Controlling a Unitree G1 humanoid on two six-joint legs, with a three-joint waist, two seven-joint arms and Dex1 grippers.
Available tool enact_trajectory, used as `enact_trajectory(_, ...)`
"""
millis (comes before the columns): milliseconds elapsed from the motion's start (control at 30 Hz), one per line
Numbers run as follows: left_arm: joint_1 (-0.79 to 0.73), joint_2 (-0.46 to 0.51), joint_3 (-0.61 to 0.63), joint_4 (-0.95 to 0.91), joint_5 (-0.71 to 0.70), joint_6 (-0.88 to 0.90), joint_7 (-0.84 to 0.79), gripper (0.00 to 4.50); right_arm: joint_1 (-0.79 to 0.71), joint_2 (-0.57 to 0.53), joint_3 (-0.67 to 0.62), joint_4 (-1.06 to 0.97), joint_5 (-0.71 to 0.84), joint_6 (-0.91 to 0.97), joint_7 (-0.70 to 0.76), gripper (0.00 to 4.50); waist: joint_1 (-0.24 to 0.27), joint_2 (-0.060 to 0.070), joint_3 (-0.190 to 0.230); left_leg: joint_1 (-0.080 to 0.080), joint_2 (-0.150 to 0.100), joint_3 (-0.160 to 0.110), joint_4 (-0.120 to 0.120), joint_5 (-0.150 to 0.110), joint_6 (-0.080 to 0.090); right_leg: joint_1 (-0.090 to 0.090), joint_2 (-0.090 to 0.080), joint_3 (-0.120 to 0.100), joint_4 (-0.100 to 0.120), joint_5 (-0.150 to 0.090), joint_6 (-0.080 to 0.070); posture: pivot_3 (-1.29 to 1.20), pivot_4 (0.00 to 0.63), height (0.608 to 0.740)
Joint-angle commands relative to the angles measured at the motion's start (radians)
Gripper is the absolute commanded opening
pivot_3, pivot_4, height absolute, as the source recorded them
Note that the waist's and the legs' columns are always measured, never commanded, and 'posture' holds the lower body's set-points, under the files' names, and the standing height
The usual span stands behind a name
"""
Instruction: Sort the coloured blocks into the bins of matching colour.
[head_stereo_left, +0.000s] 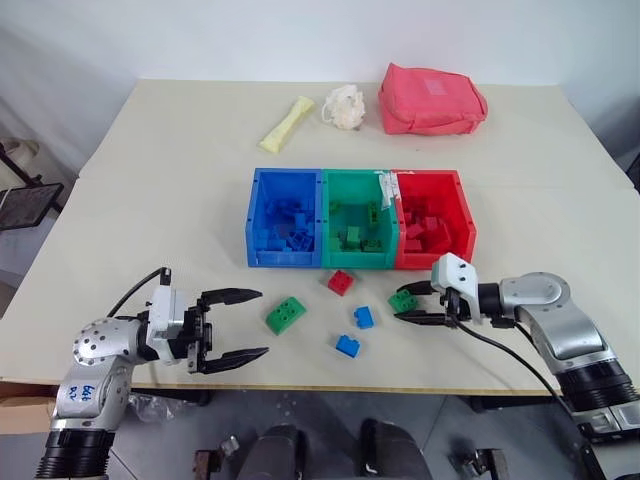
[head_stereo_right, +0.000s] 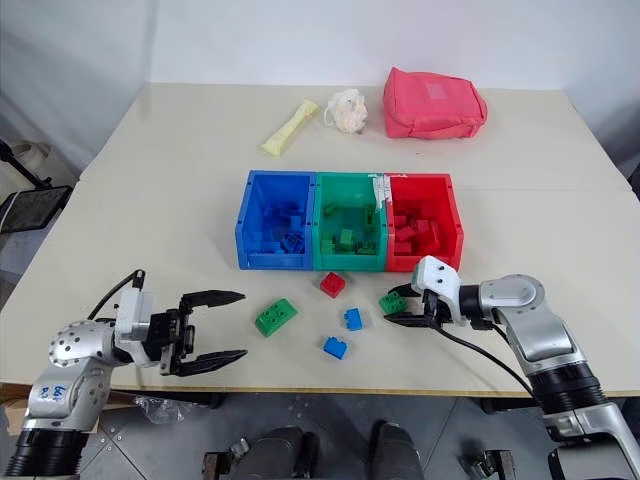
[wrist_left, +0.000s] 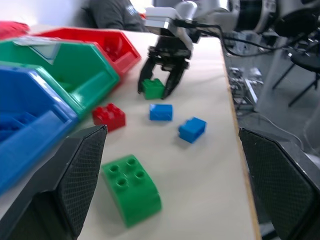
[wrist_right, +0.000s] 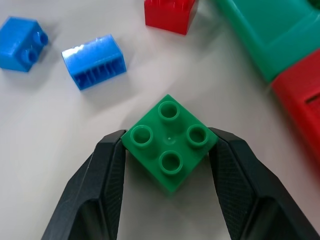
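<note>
Three joined bins stand mid-table: blue, green and red, each holding several blocks of its own colour. In front of them on the table lie a red block, a larger green block and two blue blocks. My right gripper is shut on a small green block that rests on the table near the red bin; each finger touches one of its corners. My left gripper hangs open near the front edge, left of the larger green block, with nothing in it.
At the back of the table lie a pale yellow stick, a white fluffy ball and a red fabric pouch. The table's front edge runs just in front of both grippers.
</note>
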Motion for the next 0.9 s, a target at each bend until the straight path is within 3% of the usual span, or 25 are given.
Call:
enact_trajectory(33,-0.060,-0.030,0.025,-0.031,-0.025,0.022,0.092,4.50,-0.086,0.019,-0.070,-0.079,0.052,0.060,-0.061,2.09,0.000,0.000,0.000,0.000,0.000,0.000,0.000,0.000,0.000,0.000,0.000,0.000,0.000,0.000,0.000,0.00,0.150,0.740)
enact_trajectory(333,-0.164,-0.119,0.014,0.023,0.025,-0.002,0.246,4.50,-0.375,0.200,-0.060,0.130,0.009,0.036,-0.219,2.09,-0.017,0.000,0.000,-0.001,0.001,0.002,0.000,0.000,-0.001,-0.004,0.003,-0.002,0.003,0.000,0.000,0.00,0.150,0.740)
enact_trajectory(567,-0.209,-0.136,0.004,0.074,0.038,-0.023,0.249,4.50,-0.441,0.262,-0.055,0.207,-0.011,-0.014,-0.216,4.42,-0.021,0.000,0.000,-0.003,0.000,0.004,0.000,0.000,0.000,-0.009,0.003,-0.003,0.009,0.000,0.000,0.00,0.150,0.740)
enact_trajectory(733,-0.225,-0.126,0.002,0.095,0.031,-0.028,0.228,4.50,-0.414,0.233,-0.071,0.161,0.004,-0.003,-0.189,4.47,-0.024,0.000,0.000,-0.004,-0.001,0.005,0.000,0.000,0.000,-0.011,0.002,-0.002,0.010,0.000,0.000,0.00,0.150,0.740)
enact_trajectory(900,-0.210,-0.080,-0.002,0.102,0.015,-0.018,0.130,4.50,-0.287,0.139,-0.102,0.021,0.063,0.037,-0.104,4.47,-0.021,0.000,0.000,-0.004,-0.001,0.005,0.000,0.000,0.000,-0.011,0.002,-0.002,0.010,0.000,0.000,0.00,0.150,0.740)
